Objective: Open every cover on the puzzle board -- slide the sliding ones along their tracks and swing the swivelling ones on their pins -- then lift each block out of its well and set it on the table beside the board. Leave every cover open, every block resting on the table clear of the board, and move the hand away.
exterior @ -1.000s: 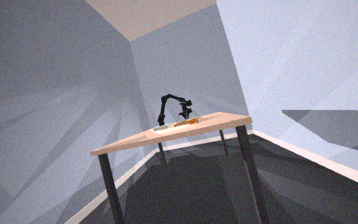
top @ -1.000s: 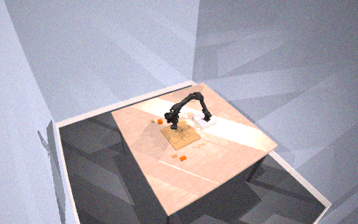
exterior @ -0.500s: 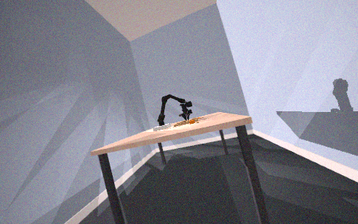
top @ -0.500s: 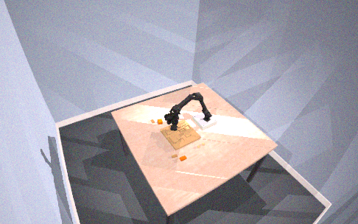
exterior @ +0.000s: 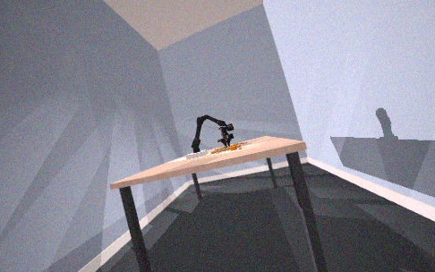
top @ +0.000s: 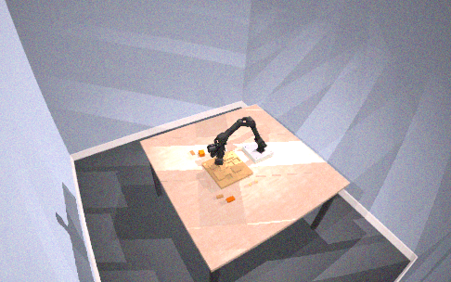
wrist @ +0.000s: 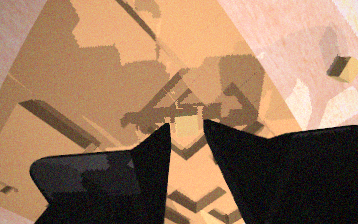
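Note:
The wooden puzzle board (top: 229,182) (wrist: 195,30) lies on the table, with shadowed cover and well edges. My gripper (top: 219,162) (exterior: 227,146) (wrist: 186,126) points down over the board with its fingers partly open. A small pale yellow block (wrist: 186,128) shows between and just beyond the fingertips, with a gap on each side. A raised flat cover (wrist: 35,132) is at the left in the wrist view. An orange block (top: 201,153) and a tan block (top: 192,152) lie beyond the board; another orange block (top: 230,199) and tan block (top: 220,197) lie on its near side. Exact cover positions are unclear.
A yellowish block (wrist: 350,69) lies on the table right of the board in the wrist view. Small pale pieces (top: 252,183) lie beside the board. The arm's white base plate (top: 259,154) (exterior: 197,154) is close behind the board. Strong shadows cross the board.

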